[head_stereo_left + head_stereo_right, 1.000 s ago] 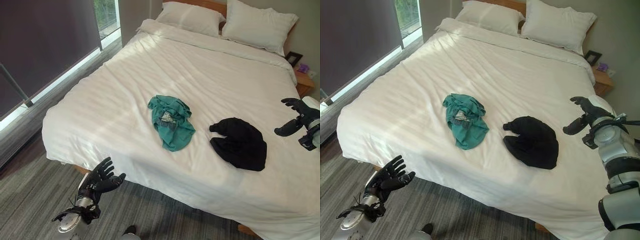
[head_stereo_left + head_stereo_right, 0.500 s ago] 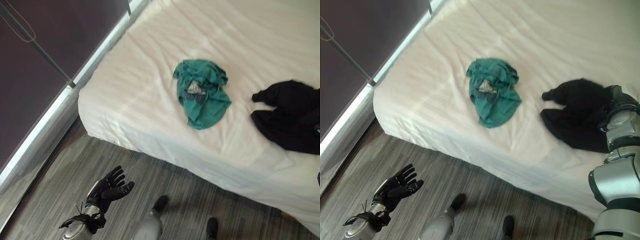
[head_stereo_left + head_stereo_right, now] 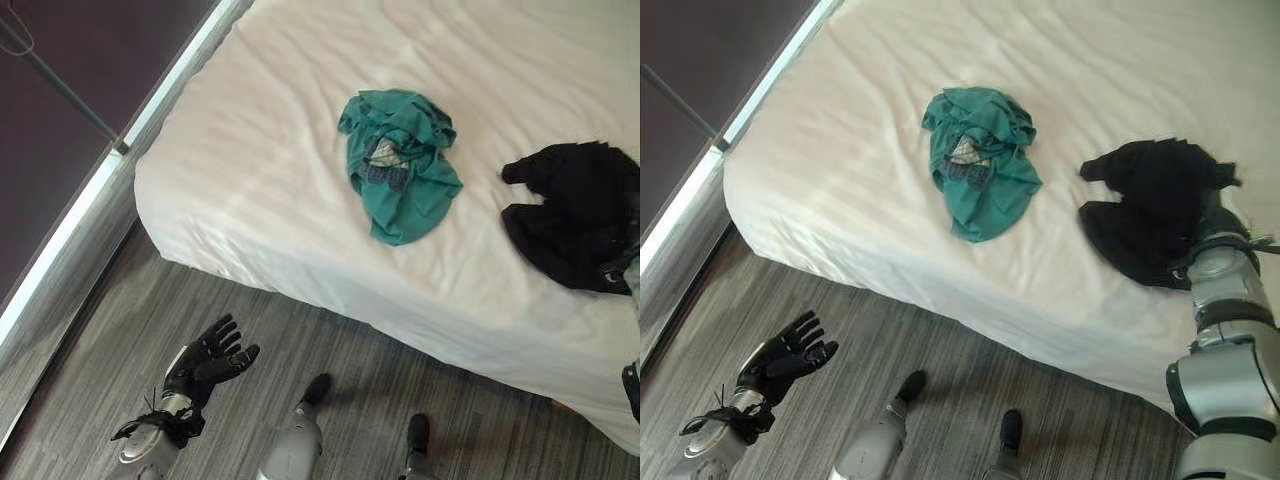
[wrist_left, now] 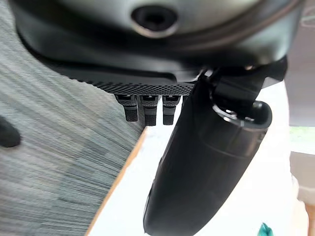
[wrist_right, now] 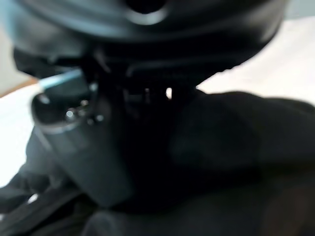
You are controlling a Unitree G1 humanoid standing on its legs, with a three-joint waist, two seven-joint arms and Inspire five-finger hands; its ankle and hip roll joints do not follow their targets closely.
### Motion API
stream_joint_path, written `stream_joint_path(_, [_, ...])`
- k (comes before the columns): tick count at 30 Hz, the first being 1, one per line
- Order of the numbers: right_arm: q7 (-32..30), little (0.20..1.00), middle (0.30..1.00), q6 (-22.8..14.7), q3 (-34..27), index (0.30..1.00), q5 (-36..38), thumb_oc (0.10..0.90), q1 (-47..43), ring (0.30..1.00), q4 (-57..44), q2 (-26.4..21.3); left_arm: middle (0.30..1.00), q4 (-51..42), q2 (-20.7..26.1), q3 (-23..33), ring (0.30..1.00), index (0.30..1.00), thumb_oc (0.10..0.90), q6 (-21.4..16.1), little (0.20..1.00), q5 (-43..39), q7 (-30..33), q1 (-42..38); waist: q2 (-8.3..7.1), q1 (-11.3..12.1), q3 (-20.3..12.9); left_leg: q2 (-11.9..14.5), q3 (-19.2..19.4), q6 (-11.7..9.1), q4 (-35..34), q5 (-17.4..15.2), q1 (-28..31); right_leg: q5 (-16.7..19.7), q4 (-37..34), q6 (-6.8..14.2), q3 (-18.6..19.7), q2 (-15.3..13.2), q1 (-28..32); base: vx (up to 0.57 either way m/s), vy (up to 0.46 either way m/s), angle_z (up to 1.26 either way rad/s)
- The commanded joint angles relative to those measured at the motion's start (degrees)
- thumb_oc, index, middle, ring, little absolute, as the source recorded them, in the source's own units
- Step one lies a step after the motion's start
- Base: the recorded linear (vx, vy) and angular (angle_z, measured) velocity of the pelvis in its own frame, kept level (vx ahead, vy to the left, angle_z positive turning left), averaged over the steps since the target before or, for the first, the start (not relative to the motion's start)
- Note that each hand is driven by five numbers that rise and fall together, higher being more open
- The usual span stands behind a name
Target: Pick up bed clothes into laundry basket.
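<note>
The step in hand looked like the first pickup: the right hand point(image 5: 88, 147) was down on the black garment point(image 3: 1150, 210), which lay crumpled on the white bed point(image 3: 270, 200) near its foot edge. In its own wrist view the hand pressed into dark cloth, but the fingers were lost in the fabric, so whether it had closed on the garment could not be told. The right forearm rose steeply from the near side, wrist bent over the cloth.

The teal garment point(image 3: 400, 160) lay bunched on the bed well off to the right hand's left, apart from the black one and touched by neither hand.

The left hand point(image 3: 207, 362) hung low over the grey floor point(image 3: 120, 330), just short of the bed's edge, palm turned inward, fingers spread and relaxed, holding nothing.

The next move would probably call for a firm gather of the black cloth, then a lift clear of the bedding.
</note>
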Motion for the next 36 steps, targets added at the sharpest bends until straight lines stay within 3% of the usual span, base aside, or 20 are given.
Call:
stream_joint_path(1, [11.08,0.3,0.3,-2.67,-4.24,0.3,-0.12,0.4,20.25,0.3,-12.59,3.38,0.9,-5.09,11.21,10.54,0.9,0.9,0.8,-6.06,0.9,2.29,0.53,-6.87,2.62,-2.93,-5.56,-8.2,-2.02,6.2,-8.57,6.54,2.47,-6.28,0.8,-5.17,-0.48,8.78,1.28,0.08,0.031,0.0])
stream_joint_path(4, [12.42,0.3,0.3,-1.72,-10.06,0.3,2.04,0.4,30.83,0.3,-13.81,6.89,0.9,-0.14,25.38,10.36,0.9,0.9,0.8,-5.34,0.9,9.19,3.19,-18.84,3.11,-5.13,-7.29,-8.69,-2.41,6.02,-8.57,6.22,4.31,-6.95,1.04,-4.93,-1.78,8.2,3.29,0.03,0.027,0.04])
stream_joint_path(6, [13.16,0.3,0.3,-0.91,-11.82,0.3,3.56,0.4,35.32,0.3,-15.79,9.61,0.9,3.49,30.83,8.76,0.9,0.9,0.8,-5.07,0.9,9.74,4.0,-25.93,3.21,-6.83,-8.37,-8.63,-2.0,5.96,-8.57,5.99,4.75,-6.93,0.97,-4.69,-1.82,8.06,3.86,0.0,0.018,0.09])
stream_joint_path(7, [13.49,0.3,0.3,-0.61,-11.99,0.3,4.12,0.4,36.44,0.3,-15.87,10.78,0.9,5.1,33.92,5.73,0.9,0.9,0.8,-4.9,0.9,10.81,4.14,-31.18,3.28,-7.39,-8.94,-8.57,-1.79,6.01,-8.57,5.78,5.07,-6.94,0.91,-4.52,-1.8,8.07,4.23,0.0,0.0,0.0])
stream_joint_path(8, [13.48,0.3,0.3,-0.59,-12.57,0.3,4.1,0.4,36.83,0.3,-15.9,11.04,0.9,5.72,34.07,4.04,0.9,0.9,0.8,-5.01,0.9,10.75,4.15,-32.95,3.04,-6.91,-8.89,-8.59,-1.81,6.02,-8.57,5.76,5.16,-6.96,0.87,-4.53,-1.83,8.05,4.34,0.0,0.0,0.0])
stream_joint_path(10, [13.97,0.3,0.3,-0.2,-11.51,0.3,5.22,0.4,39.21,0.3,-15.61,14.9,0.9,10.76,38.16,-4.31,0.9,0.9,0.8,-4.56,0.9,14.78,4.52,-45.31,2.93,-8.71,-10.11,-8.04,-0.97,6.22,-8.57,5.05,6.35,-6.88,0.69,-4.12,-1.08,8.15,5.6,0.02,0.004,-0.07])
stream_joint_path(14, [14.49,0.3,0.3,0.13,-11.49,0.3,6.51,0.4,42.46,0.3,-15.84,18.86,0.9,22.65,35.76,-22.83,0.9,0.9,0.8,-3.0,0.9,18.14,4.32,-66.97,1.91,-10.42,-11.56,-7.37,0.48,6.43,-8.57,4.17,7.68,-6.67,0.38,-3.57,0.05,8.27,6.76,0.02,0.03,-0.15])
stream_joint_path(18, [14.55,0.3,0.3,0.29,-11.41,0.3,6.77,0.4,44.5,0.3,-16.49,20.6,0.9,31.39,32.52,-30.9,0.9,0.9,0.8,-2.23,0.9,20.75,4.46,-77.31,0.64,-12.27,-12.7,-6.89,1.58,6.68,-8.57,3.3,8.39,-6.66,0.5,-3.09,0.92,8.25,7.06,0.02,0.04,-0.19])
stream_joint_path(23, [14.71,0.3,0.3,0.19,-11.02,0.3,6.91,0.4,46.08,0.3,-17.92,21.9,0.9,41.34,28.33,-35.44,0.9,0.9,0.8,-1.28,0.9,24.99,4.58,-83.52,-1.35,-14.4,-13.36,-6.16,2.87,6.69,-8.57,2.41,8.82,-6.54,0.46,-2.74,1.87,8.57,7.14,0.03,0.04,-0.08])
stream_joint_path(31, [14.96,0.3,0.3,-0.1,-9.64,0.3,6.27,0.4,47.09,0.3,-17.17,23.31,0.9,46.06,27.7,-39.24,0.9,0.9,0.8,-1.17,0.9,31.34,6.08,-88.99,-4.06,-15.54,-13.27,-5.19,4.59,7.08,-8.57,1.52,8.24,-5.88,0.3,-2.34,3.66,9.05,5.77,0.02,0.031,-0.12])
stream_joint_path(34, [15.47,0.3,0.3,-1.01,-6.45,0.3,5.85,0.4,47.04,0.3,-14.3,24.51,0.9,48.66,25.39,-40.46,0.9,0.9,0.8,-1.49,0.9,31.34,7.92,-92.61,-6.22,-15.98,-12.03,-4.78,5.28,7.13,-8.57,1.61,6.66,-5.31,0.25,-2.25,4.3,9.46,3.92,-0.02,0.024,-0.11])
stream_joint_path(36, [15.39,0.3,0.3,-1.19,-5.73,0.3,5.72,0.4,46.86,0.3,-11.77,25.36,0.9,48.89,24.8,-41.13,0.9,0.9,0.8,-1.6,0.9,31.31,7.98,-93.49,-6.7,-16.15,-11.76,-4.75,5.43,7.17,-8.57,1.58,6.31,-5.12,0.2,-2.21,4.54,9.52,3.51,0.0,0.0,0.0])
